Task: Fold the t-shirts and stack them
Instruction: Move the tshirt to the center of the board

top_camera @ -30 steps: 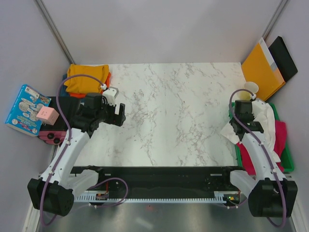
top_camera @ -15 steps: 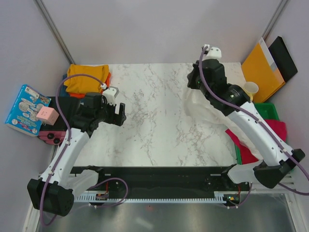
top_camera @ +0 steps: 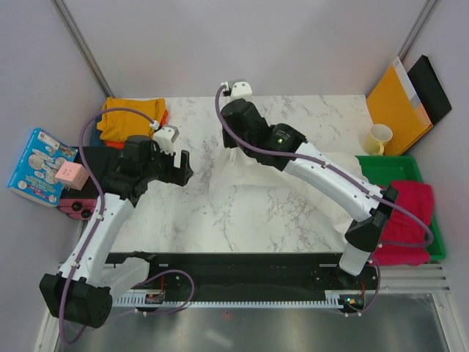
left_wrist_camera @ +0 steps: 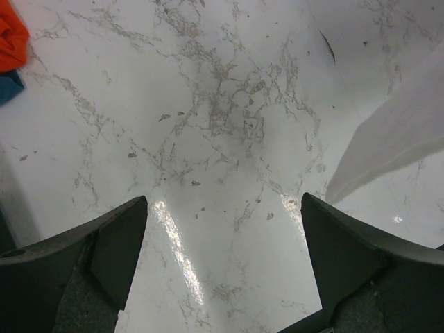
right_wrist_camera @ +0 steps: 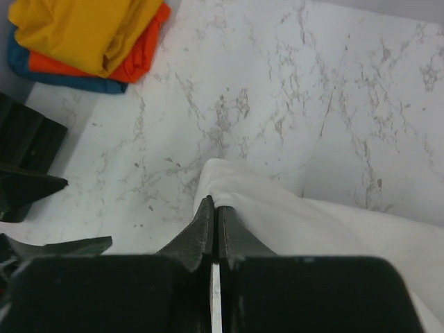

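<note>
My right gripper (right_wrist_camera: pixel 214 205) is shut on a bunched edge of the white t-shirt (right_wrist_camera: pixel 312 222) and holds it over the table's back middle (top_camera: pixel 233 155). From there the white t-shirt (top_camera: pixel 256 176) trails right towards the tray. In the left wrist view a corner of it (left_wrist_camera: pixel 395 139) shows at the right. My left gripper (left_wrist_camera: pixel 222 206) stands open over bare marble, just left of that corner, with nothing between its fingers (top_camera: pixel 179 165). A folded stack lies at the back left: mustard yellow t-shirt (top_camera: pixel 130 117) on orange (right_wrist_camera: pixel 139 55) on blue (right_wrist_camera: pixel 76 83). The crimson-pink t-shirt (top_camera: pixel 407 220) lies in the tray.
A green tray (top_camera: pixel 396 167) sits at the right edge, with a cream mug (top_camera: pixel 379 137), an orange-yellow envelope (top_camera: pixel 396 103) and a black slab (top_camera: pixel 432 88) behind it. Off the table's left side lie a blue box (top_camera: pixel 37 165), a pink cube (top_camera: pixel 72 176) and a pink controller (top_camera: pixel 77 207).
My right arm has swung from the tray at the right across to the back middle of the table, dragging the white t-shirt with it. The left arm has hardly moved.
</note>
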Controlling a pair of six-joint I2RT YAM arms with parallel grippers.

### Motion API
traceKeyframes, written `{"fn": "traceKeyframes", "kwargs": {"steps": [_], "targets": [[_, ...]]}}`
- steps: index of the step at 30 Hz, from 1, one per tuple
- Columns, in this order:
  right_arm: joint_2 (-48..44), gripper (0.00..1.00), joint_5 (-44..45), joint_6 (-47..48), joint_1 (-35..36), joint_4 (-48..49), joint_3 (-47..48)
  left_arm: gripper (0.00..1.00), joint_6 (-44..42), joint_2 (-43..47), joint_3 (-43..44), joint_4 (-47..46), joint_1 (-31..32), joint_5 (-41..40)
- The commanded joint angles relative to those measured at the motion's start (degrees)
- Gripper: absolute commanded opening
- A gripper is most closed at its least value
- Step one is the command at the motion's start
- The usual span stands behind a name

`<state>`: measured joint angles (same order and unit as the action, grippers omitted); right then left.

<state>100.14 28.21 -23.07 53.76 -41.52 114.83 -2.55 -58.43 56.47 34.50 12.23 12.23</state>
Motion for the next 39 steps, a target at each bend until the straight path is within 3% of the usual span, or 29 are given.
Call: {"fn": "traceKeyframes", "kwargs": {"steps": [1, 4, 8, 12, 13, 16, 18, 25, 27, 28, 29, 31, 32, 35, 39], "targets": [[-0.03, 0.00, -0.87, -3.55, 0.65, 5.03, -9.24, 0.99, 3.59, 0.61, 0.75, -2.51, -0.19, -1.68], [-0.03, 0.00, -3.23, -6.45, 1.26, 8.73, -19.43, 1.00, 4.74, -0.45, 1.27, -2.95, -0.19, -0.90], [2.68, 0.00, -4.47, -5.76, 5.73, 11.28, -17.55, 1.00, 4.83, -1.77, 2.68, -3.39, -0.19, 1.31], [12.68, 0.00, -0.79, 1.25, 8.73, 3.41, 5.88, 0.99, 3.95, 0.95, 3.56, -4.97, -0.19, -3.43], [14.54, 0.00, -0.52, 2.23, 8.91, 1.98, 16.81, 1.00, 3.78, 1.56, 3.30, -5.32, -0.27, -3.96], [19.04, 0.00, 0.44, 3.91, 8.73, -0.41, 25.96, 1.00, 4.04, 3.06, 2.51, -5.59, -0.28, -2.74], [18.61, 0.00, 0.80, 3.13, 8.38, -0.32, 23.18, 1.00, 4.65, 3.76, 1.37, -5.76, -0.28, -2.13], [13.51, 0.00, -3.24, -4.25, 8.20, 8.64, -5.71, 1.00, 3.43, 6.22, -2.24, -6.46, -0.28, -2.74], [13.68, 0.00, -3.95, -5.49, 8.29, 9.78, -8.12, 1.00, 3.43, 6.23, -3.03, -6.73, -0.28, -2.74], [13.94, 0.04, -4.21, -5.84, 8.29, 9.79, -9.17, 1.00, 3.51, 6.05, -3.20, -6.81, -0.28, -2.74], [14.29, 0.22, -4.13, -6.19, 8.29, 9.70, -9.62, 1.00, 3.51, 5.96, -3.55, -6.82, -0.28, -2.65], [14.12, 0.44, -2.64, -6.64, 8.21, 9.61, -10.49, 1.00, 3.60, 5.79, -3.82, -7.16, -0.28, -2.39], [13.42, 0.60, -1.85, -6.64, 8.29, 9.70, -10.85, 0.99, 3.51, 5.53, -3.91, -7.17, -0.28, -2.30], [10.62, 0.81, 3.24, -6.11, 8.21, 9.53, -11.73, 1.00, 3.07, 5.09, -3.65, -7.25, -0.28, -2.38], [4.38, 0.94, 9.31, -6.28, 7.33, 9.53, -15.67, 1.00, 2.98, 3.77, -3.73, -7.25, -0.28, -1.86]]}}
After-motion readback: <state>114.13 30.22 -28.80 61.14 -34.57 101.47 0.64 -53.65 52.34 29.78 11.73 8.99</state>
